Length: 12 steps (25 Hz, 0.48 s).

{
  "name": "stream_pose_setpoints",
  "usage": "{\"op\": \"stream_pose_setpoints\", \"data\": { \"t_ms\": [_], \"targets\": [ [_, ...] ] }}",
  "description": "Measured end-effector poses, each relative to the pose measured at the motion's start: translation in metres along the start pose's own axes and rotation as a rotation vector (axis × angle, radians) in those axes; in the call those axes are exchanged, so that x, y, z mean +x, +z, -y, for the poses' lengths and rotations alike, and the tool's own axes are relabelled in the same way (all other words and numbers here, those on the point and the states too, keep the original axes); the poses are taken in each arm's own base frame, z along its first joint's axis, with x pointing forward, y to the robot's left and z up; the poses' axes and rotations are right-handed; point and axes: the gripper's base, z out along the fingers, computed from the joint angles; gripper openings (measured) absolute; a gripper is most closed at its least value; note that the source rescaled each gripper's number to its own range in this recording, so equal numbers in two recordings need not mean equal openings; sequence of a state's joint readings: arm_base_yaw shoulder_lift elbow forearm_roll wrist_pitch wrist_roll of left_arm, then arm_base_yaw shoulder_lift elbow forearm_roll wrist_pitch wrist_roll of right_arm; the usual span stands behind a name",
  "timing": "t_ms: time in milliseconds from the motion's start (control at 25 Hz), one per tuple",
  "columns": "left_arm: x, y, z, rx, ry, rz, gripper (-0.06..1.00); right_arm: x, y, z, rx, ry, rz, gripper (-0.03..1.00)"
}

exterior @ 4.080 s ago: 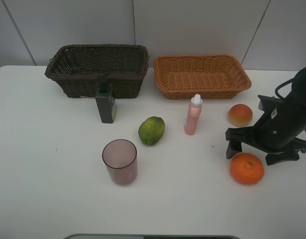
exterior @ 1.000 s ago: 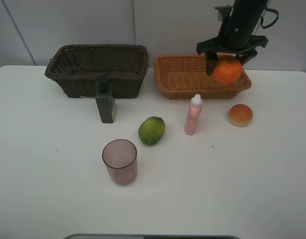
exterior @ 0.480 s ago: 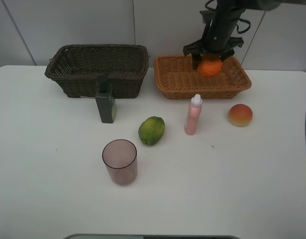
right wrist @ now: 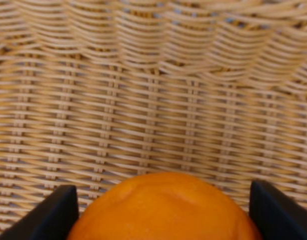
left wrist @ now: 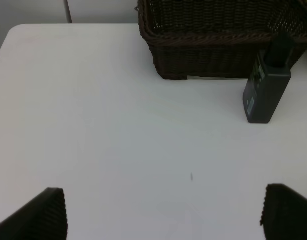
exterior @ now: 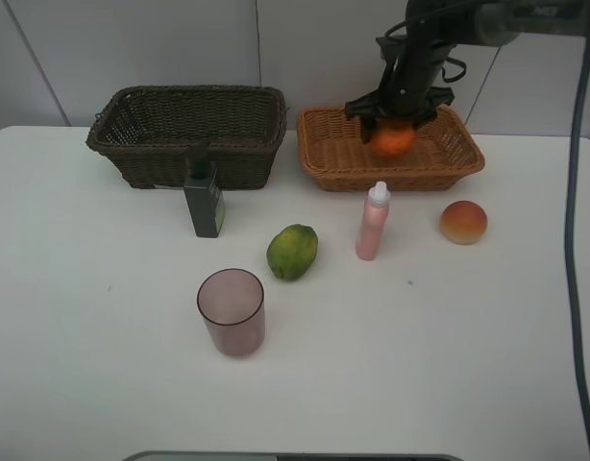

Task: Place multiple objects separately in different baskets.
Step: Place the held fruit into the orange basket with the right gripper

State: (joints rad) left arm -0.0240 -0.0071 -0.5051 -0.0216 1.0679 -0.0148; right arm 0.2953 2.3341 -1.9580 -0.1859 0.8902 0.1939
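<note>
Grips the orange [exterior: 393, 141] in the right gripper [exterior: 393, 120], one finger clamped at each side of the fruit, low inside the orange-tan basket [exterior: 319, 165] at the far right of the table [exterior: 468, 375]. Impossible to tell from either view whether the fruit touches the weave.

Best to lower straight down until the orange rests on the basket floor, and only then spread the fingers, slowly. A release from above the floor probably sends a round fruit rolling to the wall. Keep near the middle of the basket, well off the rim. Afterwards lift vertically, so as not to snag a finger on the wicker.

Over on the left: the left gripper [left wrist: 163, 215] spread wide and holding nothing, well short of the dark brown basket [exterior: 180, 163] and the dark green pump bottle [exterior: 204, 204].

Waiting on the table, each apart from the others — green fruit [exterior: 292, 252], pink bottle [exterior: 373, 223], peach-like fruit [exterior: 463, 222] and mauve cup [exterior: 232, 311].
</note>
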Motion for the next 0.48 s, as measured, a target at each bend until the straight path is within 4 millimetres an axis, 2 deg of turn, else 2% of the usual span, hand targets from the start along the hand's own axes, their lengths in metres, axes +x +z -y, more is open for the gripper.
{"op": "stream_pose_setpoints", "data": {
  "t_ms": [440, 480],
  "targets": [
    [0.0000, 0.0000, 0.0000, 0.000, 0.000, 0.000, 1.00, -0.0010, 0.0093, 0.0045, -0.010, 0.018, 0.021, 0.56],
    [0.0000, 0.0000, 0.0000, 0.000, 0.000, 0.000, 1.00, -0.0011, 0.0093, 0.0045, -0.011, 0.019, 0.021, 0.59]
  ]
}}
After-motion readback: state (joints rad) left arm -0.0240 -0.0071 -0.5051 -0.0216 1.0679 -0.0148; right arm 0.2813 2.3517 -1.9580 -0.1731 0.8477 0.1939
